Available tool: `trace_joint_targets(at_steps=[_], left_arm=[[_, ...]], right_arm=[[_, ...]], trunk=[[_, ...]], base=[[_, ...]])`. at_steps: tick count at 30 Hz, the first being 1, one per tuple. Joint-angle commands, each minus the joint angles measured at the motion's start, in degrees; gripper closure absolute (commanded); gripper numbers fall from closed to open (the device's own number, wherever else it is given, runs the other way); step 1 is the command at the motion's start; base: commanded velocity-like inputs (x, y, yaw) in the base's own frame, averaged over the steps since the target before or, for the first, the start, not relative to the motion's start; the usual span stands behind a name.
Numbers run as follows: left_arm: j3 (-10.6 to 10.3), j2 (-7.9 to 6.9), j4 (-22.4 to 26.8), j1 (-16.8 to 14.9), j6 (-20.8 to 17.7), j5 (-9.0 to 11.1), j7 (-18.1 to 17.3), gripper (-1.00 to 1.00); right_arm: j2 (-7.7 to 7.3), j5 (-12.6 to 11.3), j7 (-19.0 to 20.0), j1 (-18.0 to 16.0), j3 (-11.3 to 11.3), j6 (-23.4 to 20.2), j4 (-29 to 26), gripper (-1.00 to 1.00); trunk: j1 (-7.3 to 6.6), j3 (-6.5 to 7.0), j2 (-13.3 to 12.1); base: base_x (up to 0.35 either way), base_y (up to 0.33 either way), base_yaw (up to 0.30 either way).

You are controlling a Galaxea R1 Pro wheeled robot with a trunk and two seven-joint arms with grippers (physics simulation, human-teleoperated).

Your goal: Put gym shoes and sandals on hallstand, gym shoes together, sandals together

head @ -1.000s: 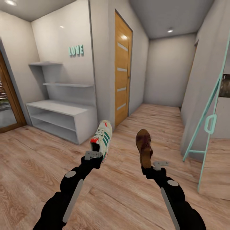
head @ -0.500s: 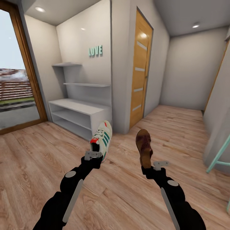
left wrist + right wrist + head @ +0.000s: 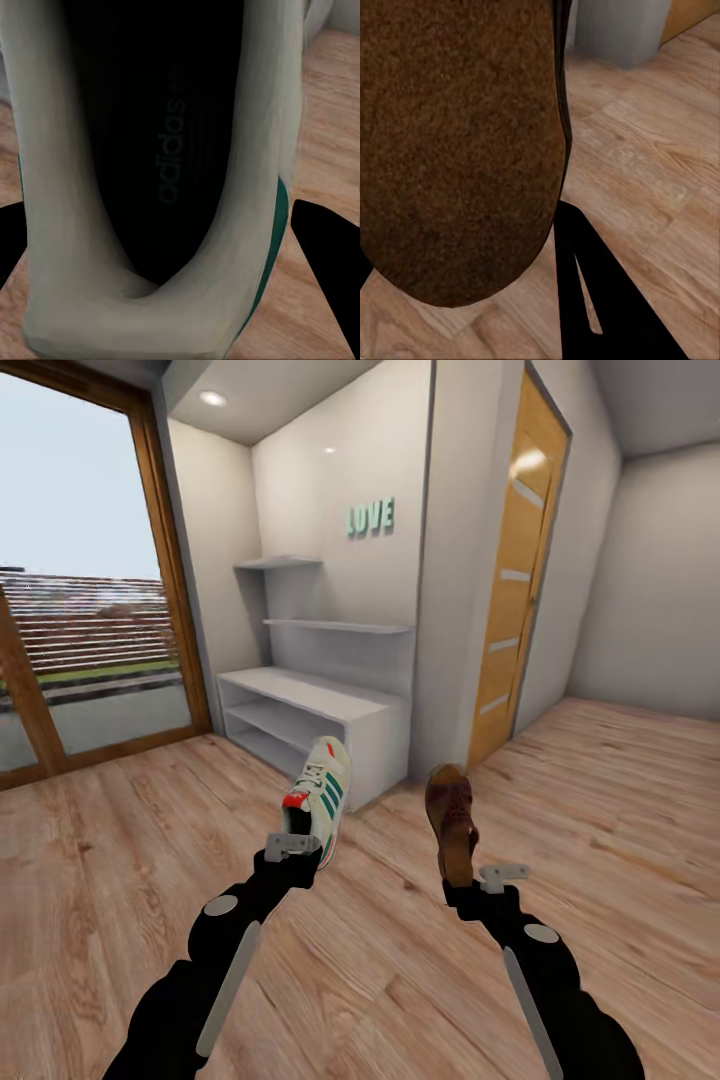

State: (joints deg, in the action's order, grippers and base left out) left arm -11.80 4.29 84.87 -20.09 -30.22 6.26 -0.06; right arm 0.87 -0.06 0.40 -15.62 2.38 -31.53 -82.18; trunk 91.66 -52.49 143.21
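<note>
The whole head view swings toward the left, so this is the camera turning with the robot, not the things moving. The hallstand (image 3: 310, 705) now sits close to the middle of the view, where a second ago it stood at the far left. The wooden door (image 3: 520, 575) slides from the centre to the right. A tall window (image 3: 85, 575) with a wooden frame comes into sight on the left, showing sky and a slatted fence. The pale green ladder-like frame seen earlier on the right has passed out of view.
</note>
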Motion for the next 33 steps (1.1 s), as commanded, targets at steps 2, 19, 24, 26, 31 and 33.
trace_joint_targets(at_steps=[2,19,24,26,31,33], left_arm=[[0.0,0.02,0.0,0.0,-0.3,0.5,0.1,1.0],[0.0,0.02,0.0,0.0,-0.3,0.5,0.1,1.0],[0.0,0.02,0.0,0.0,-0.3,0.5,0.1,1.0],[0.0,0.02,0.0,0.0,-0.3,0.5,0.1,1.0],[0.0,0.02,0.0,0.0,-0.3,0.5,0.1,1.0],[0.0,0.02,0.0,0.0,-0.3,0.5,0.1,1.0]], right_arm=[[0.01,-0.2,0.0,0.0,0.0,-0.4,-0.1,1.0],[0.01,-0.2,0.0,0.0,-0.1,-0.4,-0.2,1.0],[0.01,-0.2,0.0,0.0,-0.1,-0.4,-0.1,1.0],[0.01,-0.2,0.0,0.0,-0.1,-0.4,-0.2,1.0],[0.01,-0.2,0.0,0.0,-0.1,-0.4,-0.2,1.0],[0.01,-0.2,0.0,0.0,-0.1,-0.4,-0.1,1.0]], trunk=[[0.01,-0.06,0.0],[0.01,-0.06,0.0],[0.01,-0.06,0.0],[0.01,-0.06,0.0],[0.01,-0.06,0.0],[0.01,-0.06,0.0]], base=[[0.219,0.245,0.295],[0.228,0.243,0.295],[0.255,0.222,0.295],[0.27,0.21,0.295],[0.278,0.199,0.295],[0.279,0.197,0.219]])
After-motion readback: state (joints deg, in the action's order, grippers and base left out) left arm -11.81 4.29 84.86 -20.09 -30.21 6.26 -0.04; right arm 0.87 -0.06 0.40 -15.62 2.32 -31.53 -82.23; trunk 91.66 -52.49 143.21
